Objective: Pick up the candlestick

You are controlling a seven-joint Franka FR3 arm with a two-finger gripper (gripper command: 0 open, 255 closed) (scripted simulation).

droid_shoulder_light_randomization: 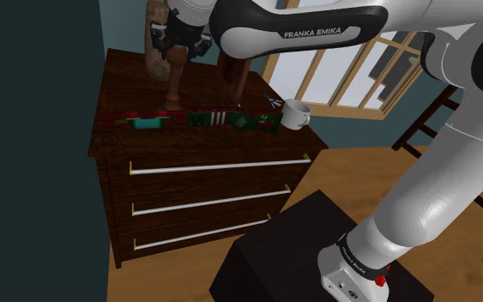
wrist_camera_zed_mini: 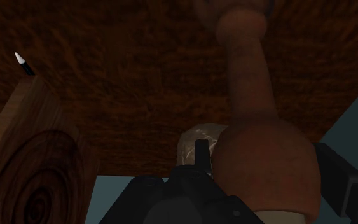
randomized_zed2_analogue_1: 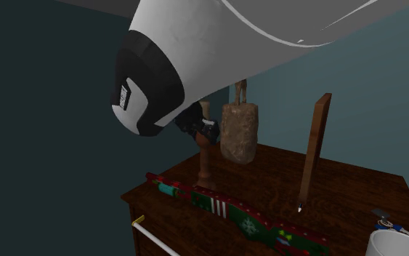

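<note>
Candlestick, brown and turned, standing upright towards the front of the dark wooden dresser, just behind a red-and-green patterned toy gun. Hand comes down from above, its two black fingers spread wide because they straddle the bulbous upper part; in the wrist view each finger appears to lie against the bulb, so the grip is judged closed on it. Base seems to rest on the dresser top, so the lift is judged not yet begun. White mug stands well apart, at the toy gun's far end.
</note>
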